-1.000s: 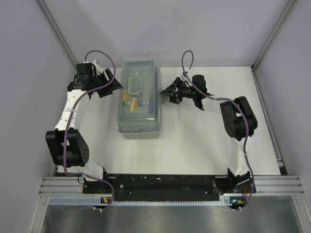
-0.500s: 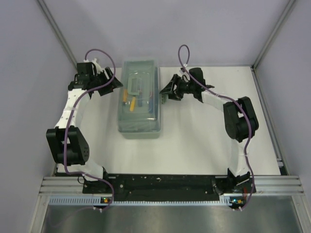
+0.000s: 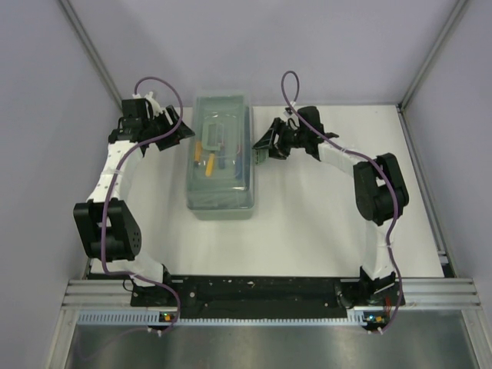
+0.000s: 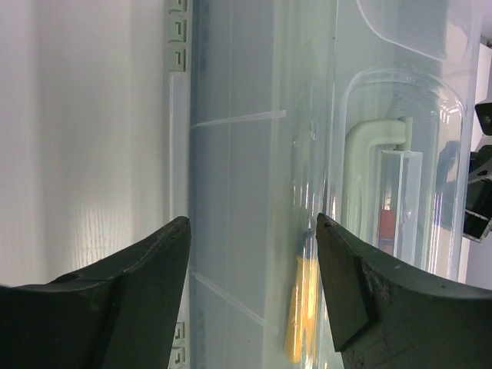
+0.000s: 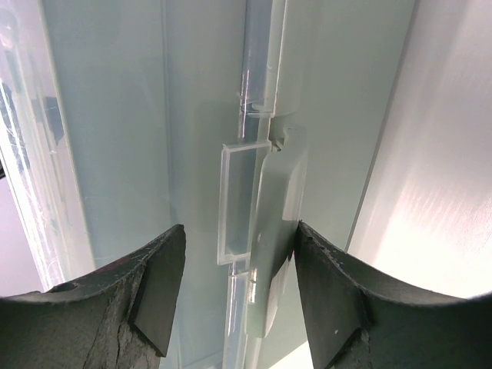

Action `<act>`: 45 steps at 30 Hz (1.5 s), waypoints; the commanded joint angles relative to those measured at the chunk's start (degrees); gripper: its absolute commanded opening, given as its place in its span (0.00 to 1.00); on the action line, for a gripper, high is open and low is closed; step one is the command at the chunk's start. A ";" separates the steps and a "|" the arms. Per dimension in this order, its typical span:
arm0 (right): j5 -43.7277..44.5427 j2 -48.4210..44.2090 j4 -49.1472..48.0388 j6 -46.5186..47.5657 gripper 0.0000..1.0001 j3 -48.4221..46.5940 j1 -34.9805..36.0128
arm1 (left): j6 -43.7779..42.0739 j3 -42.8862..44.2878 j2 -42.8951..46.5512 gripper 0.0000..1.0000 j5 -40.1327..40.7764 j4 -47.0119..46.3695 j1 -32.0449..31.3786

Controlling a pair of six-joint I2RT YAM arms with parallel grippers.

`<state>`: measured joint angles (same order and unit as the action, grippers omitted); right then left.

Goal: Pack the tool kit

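Observation:
The tool kit is a clear plastic box [image 3: 221, 157] with its lid down, on the white table. Yellow-, blue- and red-handled tools show through the lid. My left gripper [image 3: 181, 132] is open at the box's far left side; in the left wrist view [image 4: 254, 231] the box wall and lid edge [image 4: 254, 154] lie between its fingers, a yellow tool [image 4: 301, 307] behind them. My right gripper [image 3: 260, 147] is open at the box's right side. In the right wrist view [image 5: 240, 238] its fingers straddle the pale latch [image 5: 270, 231], the right finger touching it.
The box's moulded handle [image 4: 377, 184] shows through the lid. Grey walls stand on three sides. The table edge and black arm-mount rail [image 3: 254, 292] run along the near side. Purple cables loop over both arms.
My right gripper has moved a little left and away, closing in on the box's right latch. My left gripper has barely shifted at the box's left side.

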<state>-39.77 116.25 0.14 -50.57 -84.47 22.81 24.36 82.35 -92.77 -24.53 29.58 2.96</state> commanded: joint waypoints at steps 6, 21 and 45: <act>-3.21 -4.01 -2.86 -2.25 0.58 -4.22 6.11 | -2.91 -4.21 -5.23 0.69 0.80 11.28 -2.17; -4.18 -3.66 -2.87 -6.12 0.59 -4.22 6.46 | -2.83 -4.74 -5.49 0.68 0.80 11.20 -2.26; -1.54 -0.06 2.05 -3.05 0.24 -3.07 7.34 | -2.83 -5.09 -5.58 0.68 1.16 11.29 -2.26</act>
<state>-37.93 114.83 2.26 -54.54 -86.67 24.32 25.26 82.04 -93.17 -24.18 27.46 3.03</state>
